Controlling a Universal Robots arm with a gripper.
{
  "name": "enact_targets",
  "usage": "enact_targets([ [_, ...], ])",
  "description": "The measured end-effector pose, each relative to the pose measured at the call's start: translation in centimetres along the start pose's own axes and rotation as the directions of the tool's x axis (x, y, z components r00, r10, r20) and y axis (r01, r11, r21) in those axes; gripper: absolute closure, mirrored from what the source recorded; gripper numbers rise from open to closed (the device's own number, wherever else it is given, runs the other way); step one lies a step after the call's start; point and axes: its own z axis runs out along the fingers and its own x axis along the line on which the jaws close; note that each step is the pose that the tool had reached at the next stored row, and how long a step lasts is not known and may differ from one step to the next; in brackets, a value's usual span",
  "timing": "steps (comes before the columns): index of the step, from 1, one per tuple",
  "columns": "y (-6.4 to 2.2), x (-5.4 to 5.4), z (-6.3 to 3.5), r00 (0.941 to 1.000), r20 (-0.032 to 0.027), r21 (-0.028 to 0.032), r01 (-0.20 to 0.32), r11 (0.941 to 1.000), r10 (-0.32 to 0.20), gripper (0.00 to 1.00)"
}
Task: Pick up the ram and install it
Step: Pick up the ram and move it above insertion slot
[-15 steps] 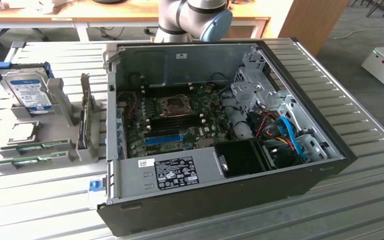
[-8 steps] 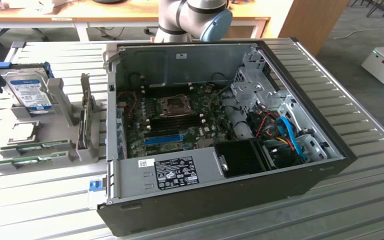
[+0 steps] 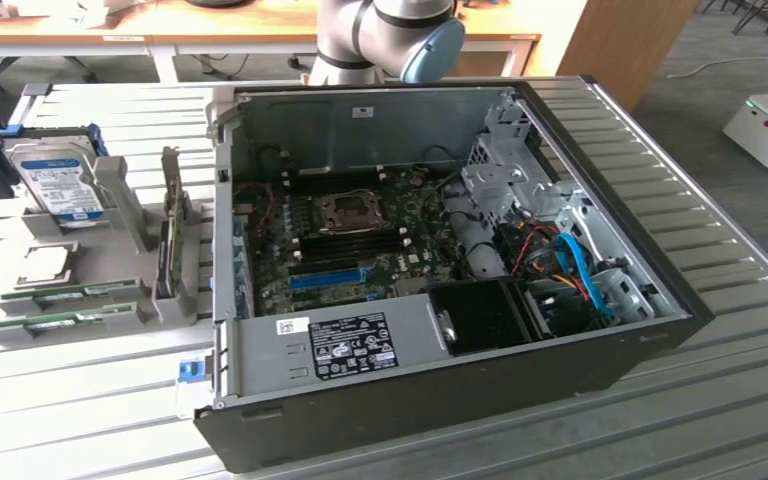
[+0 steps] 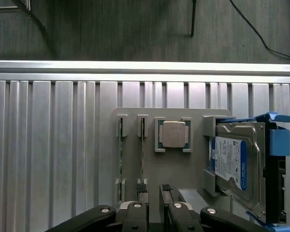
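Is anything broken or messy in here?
Nothing stands out. The ram sticks stand straight in their slots in the grey holder. The processor chip sits square in its pocket, and the hard drive rests in its cradle. The computer case lies open on its side, with nothing spilled.

Hard drive (image 4: 234, 164) cropped; ram (image 4: 143, 154) end behind jaws.
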Motion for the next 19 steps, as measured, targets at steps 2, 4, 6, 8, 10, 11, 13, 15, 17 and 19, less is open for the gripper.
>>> enact_targets([
  [2,-0.02,0.0,0.38,1.0000,0.0000,0.0000,0.000,1.0000,0.000,0.76],
  [4,-0.03,0.0,0.74,1.0000,0.0000,0.0001,0.000,1.0000,0.000,0.76],
  [6,-0.05,0.0,1.09,1.0000,-0.0001,-0.0001,0.000,1.0000,0.000,0.76],
  [8,-0.07,0.0,1.46,1.0000,-0.0001,-0.0001,0.000,1.0000,0.000,0.76],
  [10,-0.08,0.0,1.82,1.0000,-0.0001,-0.0001,0.000,1.0000,0.000,0.76],
  [11,-0.09,0.0,2.00,1.0000,-0.0001,-0.0001,0.000,1.0000,0.000,0.76],
  [13,-0.11,0.1,2.36,1.0000,0.0000,0.0000,0.000,1.0000,0.000,0.76],
  [15,-0.12,0.1,2.70,1.0000,0.0000,0.0000,0.000,1.0000,0.000,0.76],
  [17,-0.14,0.1,2.99,1.0000,-0.0001,0.0000,0.000,1.0000,0.000,0.76],
  [19,-0.15,0.1,3.31,1.0000,-0.0001,0.0000,0.000,1.0000,0.000,0.76],
])
